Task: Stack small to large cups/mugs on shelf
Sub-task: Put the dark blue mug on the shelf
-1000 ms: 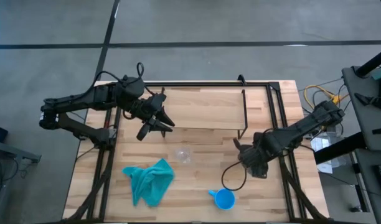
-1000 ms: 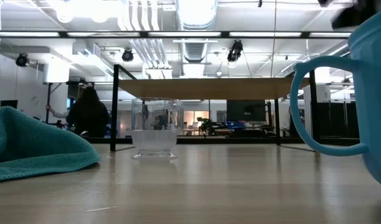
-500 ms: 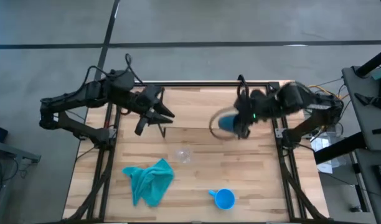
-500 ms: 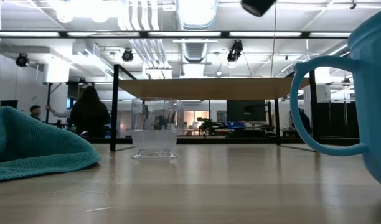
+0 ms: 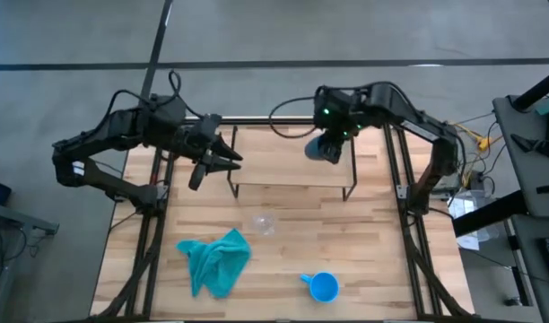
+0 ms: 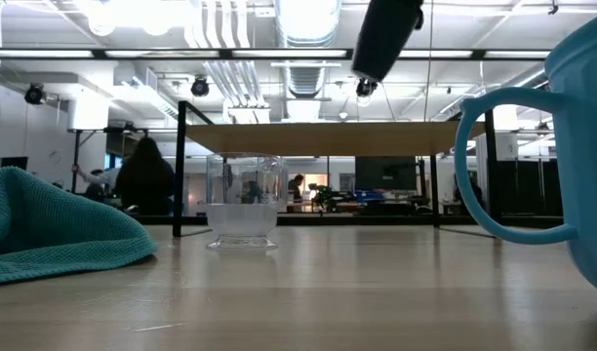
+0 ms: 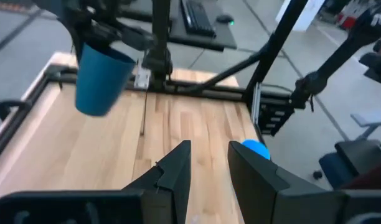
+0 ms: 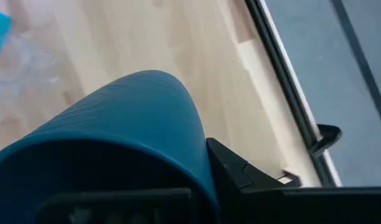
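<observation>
One navy cup [image 5: 326, 149] clamped in right fingers [image 5: 333, 144] over shelf [image 5: 283, 157] right edge; left fingers [image 5: 212, 161] parted, empty.

Bright overhead ceiling lights [image 6: 133, 15] glare — soft shadows, wrist views blurred.
</observation>
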`<state>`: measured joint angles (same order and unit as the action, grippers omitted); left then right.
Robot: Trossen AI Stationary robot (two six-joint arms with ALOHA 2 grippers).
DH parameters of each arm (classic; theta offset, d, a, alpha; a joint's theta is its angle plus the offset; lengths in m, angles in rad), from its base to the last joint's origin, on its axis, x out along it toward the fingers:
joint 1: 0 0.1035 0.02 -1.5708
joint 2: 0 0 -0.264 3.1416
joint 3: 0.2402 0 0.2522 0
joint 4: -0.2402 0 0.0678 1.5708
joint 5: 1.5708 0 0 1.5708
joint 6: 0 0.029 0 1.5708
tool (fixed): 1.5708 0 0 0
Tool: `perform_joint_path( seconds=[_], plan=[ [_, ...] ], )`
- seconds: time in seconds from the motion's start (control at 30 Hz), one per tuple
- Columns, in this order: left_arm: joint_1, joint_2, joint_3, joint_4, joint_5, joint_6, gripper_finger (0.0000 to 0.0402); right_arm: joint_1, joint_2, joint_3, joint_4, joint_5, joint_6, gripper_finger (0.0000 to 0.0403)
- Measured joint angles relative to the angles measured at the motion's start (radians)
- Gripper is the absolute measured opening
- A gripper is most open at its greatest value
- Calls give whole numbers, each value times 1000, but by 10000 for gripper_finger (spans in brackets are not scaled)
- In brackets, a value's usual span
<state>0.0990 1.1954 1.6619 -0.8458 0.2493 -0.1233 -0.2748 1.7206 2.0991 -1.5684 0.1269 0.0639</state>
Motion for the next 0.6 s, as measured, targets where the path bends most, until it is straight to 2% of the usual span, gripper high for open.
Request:
perform_joint_path(
  seconds=[0.17, 0.6],
  plan=[
    [0, 2, 0, -33, 0, 0, 93, -73, 2, -62, -4, -96, -52, 9],
    [0, -5, -1, -28, -1, 34, 93, -110, -89, -271, -4, -101, -87, 9]
  ],
)
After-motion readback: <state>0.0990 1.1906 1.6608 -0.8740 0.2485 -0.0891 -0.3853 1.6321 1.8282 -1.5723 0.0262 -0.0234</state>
